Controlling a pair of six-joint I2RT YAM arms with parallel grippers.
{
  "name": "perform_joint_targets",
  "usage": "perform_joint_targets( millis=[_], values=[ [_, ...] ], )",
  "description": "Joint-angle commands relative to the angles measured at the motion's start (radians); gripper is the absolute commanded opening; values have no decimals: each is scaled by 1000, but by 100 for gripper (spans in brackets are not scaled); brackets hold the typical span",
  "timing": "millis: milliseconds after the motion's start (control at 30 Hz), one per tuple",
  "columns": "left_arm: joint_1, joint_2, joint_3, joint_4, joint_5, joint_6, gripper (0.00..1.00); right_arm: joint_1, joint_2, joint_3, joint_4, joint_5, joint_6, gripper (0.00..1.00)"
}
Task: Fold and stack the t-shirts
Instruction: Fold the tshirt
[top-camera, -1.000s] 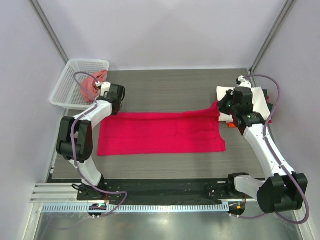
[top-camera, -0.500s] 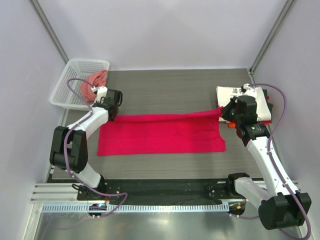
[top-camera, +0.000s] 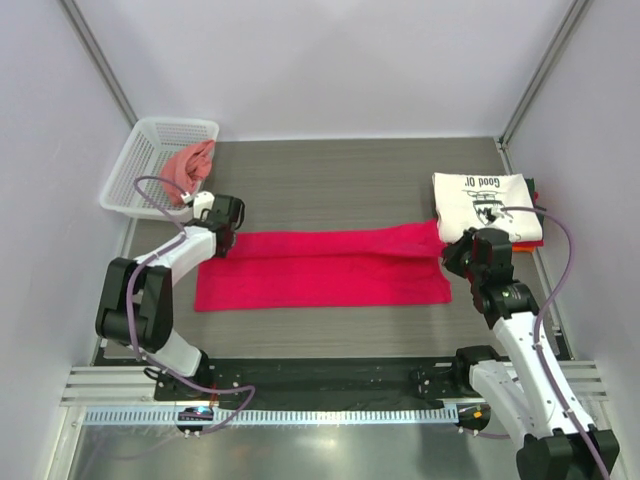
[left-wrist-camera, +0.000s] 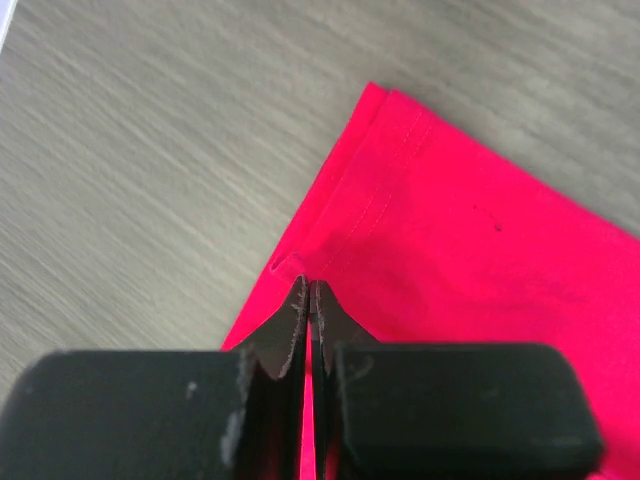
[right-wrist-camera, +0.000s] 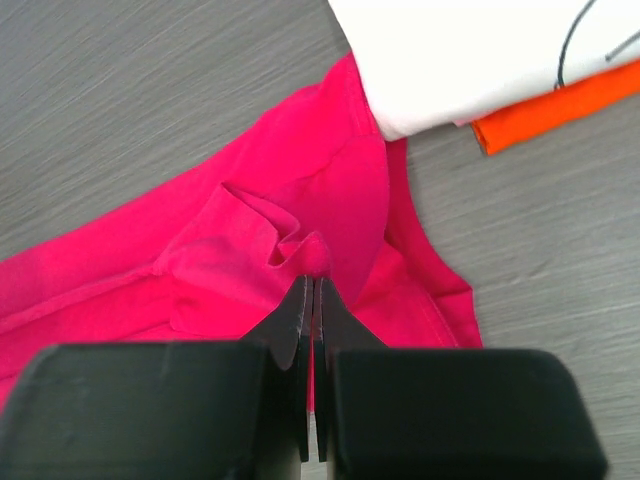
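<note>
The large crimson-red t-shirt (top-camera: 320, 268) lies as a long band across the middle of the table, its far edge lifted and folded toward the front. My left gripper (top-camera: 222, 240) is shut on its far left edge (left-wrist-camera: 300, 262). My right gripper (top-camera: 453, 250) is shut on a bunched fold at its far right corner (right-wrist-camera: 312, 252). The white t-shirt with black print (top-camera: 485, 198) lies folded at the right on an orange one (right-wrist-camera: 560, 104) and darker ones. A faded red shirt (top-camera: 188, 168) lies crumpled in the basket.
A white mesh basket (top-camera: 140, 170) stands at the far left corner. Frame posts and grey walls close in the table on the left, right and back. The arm bases and a rail run along the near edge.
Both grippers have pulled the shirt's far edge toward the front. The right gripper has moved toward the front, and more of the folded stack now shows. The shirt band is narrower.
</note>
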Motion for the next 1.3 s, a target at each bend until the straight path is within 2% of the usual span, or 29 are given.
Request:
perform_joint_targets(
  millis=[0, 67, 100, 133, 233, 300, 333, 433, 533, 567, 700, 933, 1067, 1200, 1267],
  values=[
    [-5, -90, -29, -2, -3, -42, 0, 3, -75, -46, 21, 41, 59, 2],
    [-3, -124, -58, -1, 7, -45, 2, 3, -105, -91, 21, 42, 83, 5],
    [-3, -137, -69, 4, 20, -49, 17, 3, -139, -108, 20, 41, 93, 8],
    [-5, -156, -87, 10, 24, -58, 21, 1, -159, -140, 21, 41, 111, 13],
    [-5, -251, -161, 45, 41, -63, 25, 3, -252, -193, 20, 52, 142, 25],
    [-3, -323, -192, 47, 41, -65, 26, 3, -303, -207, 18, 52, 143, 26],
    [-5, -343, -195, 45, 40, -63, 26, 3, -340, -209, 15, 59, 145, 36],
    [-5, -410, -195, 33, 72, -62, 30, 1, -360, -203, 24, 49, 129, 54],
    [-5, -408, -158, 27, 174, -48, 33, 3, -256, -160, 69, -17, 80, 55],
    [-5, -397, -145, 22, 199, -46, 34, 3, -159, -143, 78, -75, 70, 55],
    [-32, -334, -72, 7, 320, -58, 39, 4, 67, -63, 135, -195, 8, 55],
    [-173, -168, 116, 12, 406, -103, 51, 41, 369, 58, 262, -231, 2, 58],
    [-258, 0, 265, 38, 460, -100, 52, 67, 532, 124, 308, -241, 5, 59],
    [-284, 231, 431, 47, 562, -89, 52, 85, 672, 182, 339, -261, -16, 59],
    [-292, 290, 509, 55, 628, -85, 52, 84, 748, 207, 351, -292, -30, 59]
  ],
)
